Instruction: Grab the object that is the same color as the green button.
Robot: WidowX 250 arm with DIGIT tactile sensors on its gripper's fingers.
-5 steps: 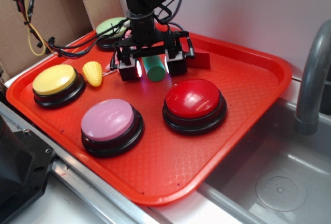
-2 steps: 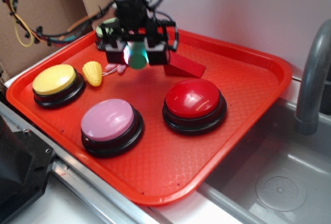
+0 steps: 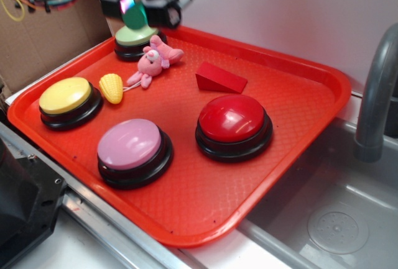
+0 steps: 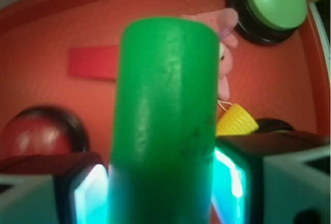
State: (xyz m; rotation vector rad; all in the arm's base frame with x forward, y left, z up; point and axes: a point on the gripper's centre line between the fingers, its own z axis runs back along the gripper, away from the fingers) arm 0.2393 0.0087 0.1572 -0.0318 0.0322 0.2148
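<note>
My gripper is shut on the green cylinder block and holds it high above the back part of the tray. In the wrist view the green cylinder fills the middle, pinched between the two glowing pads, with the gripper at the bottom edge. The green button shows at the top right there.
On the red tray sit a yellow button, a pink button, a red button, a red wedge, a pink plush toy and a toy corn. A sink and faucet are at the right.
The gripper has risen off the tray with the green cylinder. The pink plush toy is now uncovered.
</note>
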